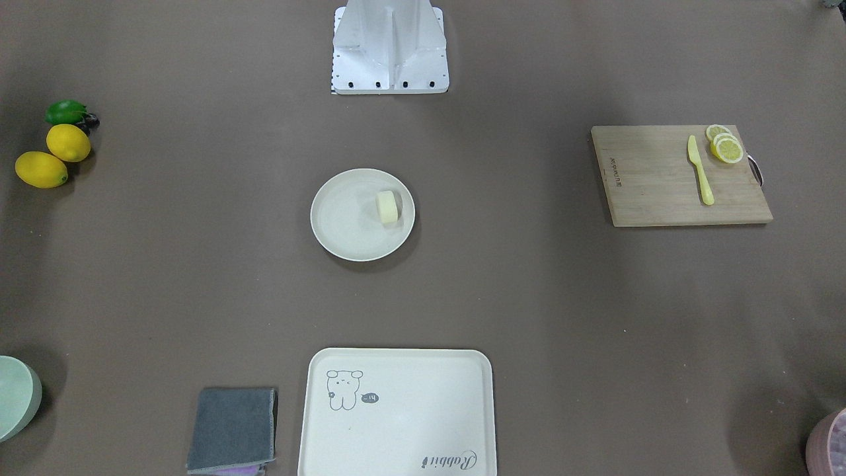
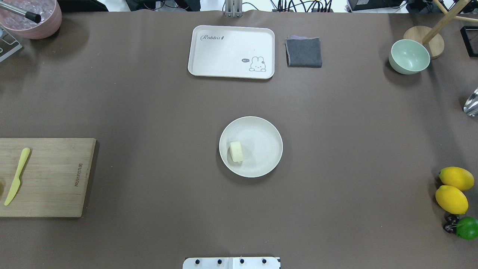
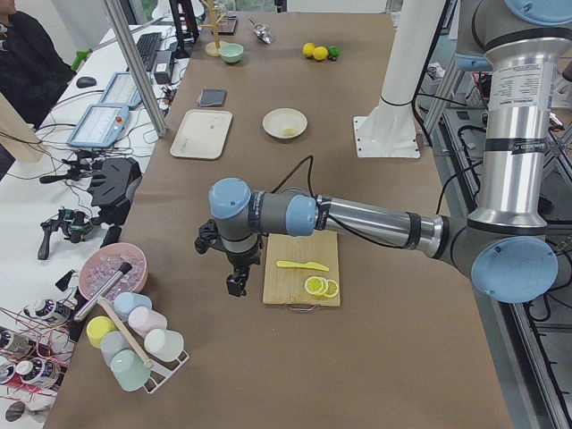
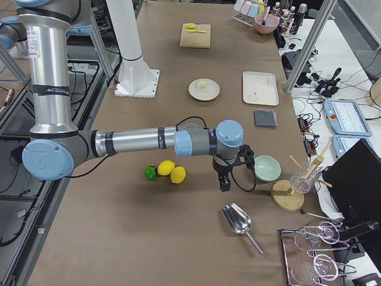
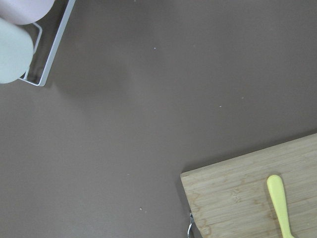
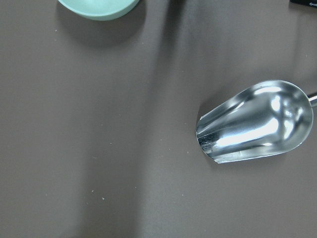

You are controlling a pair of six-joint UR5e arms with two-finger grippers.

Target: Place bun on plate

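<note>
The pale cream bun (image 1: 388, 206) (image 2: 236, 151) lies on its side inside the round cream-white plate (image 1: 344, 228) (image 2: 263, 147) at the table's middle, close to the rim. No gripper touches it. My left gripper (image 3: 235, 284) hangs over the table beside the cutting board, far from the plate. My right gripper (image 4: 225, 183) hangs near the green bowl at the other end, also far from the plate. Both grippers show only in the side views, so I cannot tell whether either is open or shut. Neither wrist view shows any fingers.
A wooden cutting board (image 1: 681, 178) carries a yellow knife (image 1: 699, 168) and lemon slices (image 1: 726, 147). Two lemons (image 2: 453, 188) and a lime (image 2: 466, 228) lie at the robot's right. A rabbit tray (image 2: 231, 52), grey cloth (image 2: 303, 52), green bowl (image 2: 409, 56) and metal scoop (image 6: 257, 121) are also on the table.
</note>
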